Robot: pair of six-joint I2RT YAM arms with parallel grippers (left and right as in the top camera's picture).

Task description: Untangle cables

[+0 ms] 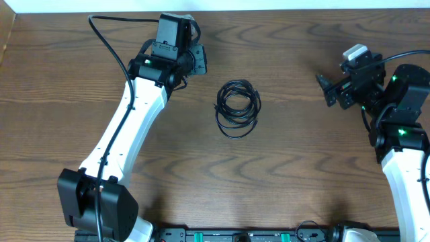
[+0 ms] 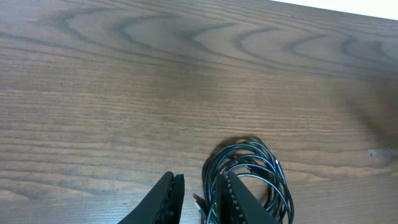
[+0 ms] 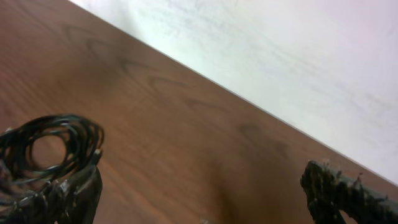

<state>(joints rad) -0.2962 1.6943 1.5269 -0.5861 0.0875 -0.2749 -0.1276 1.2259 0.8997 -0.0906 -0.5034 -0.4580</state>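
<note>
Right, we see the cables (image 1: 237,107) lying as one small black coil around the middle of the tabletop (image 1: 289,175), apart from both arms. The left end effector (image 2: 199,186) hangs toward the far edge, its fingers only narrowly parted and gripping nothing. The right end effector (image 3: 202,180) sits near the right edge, spread wide and empty, well apart from the coil.
</note>
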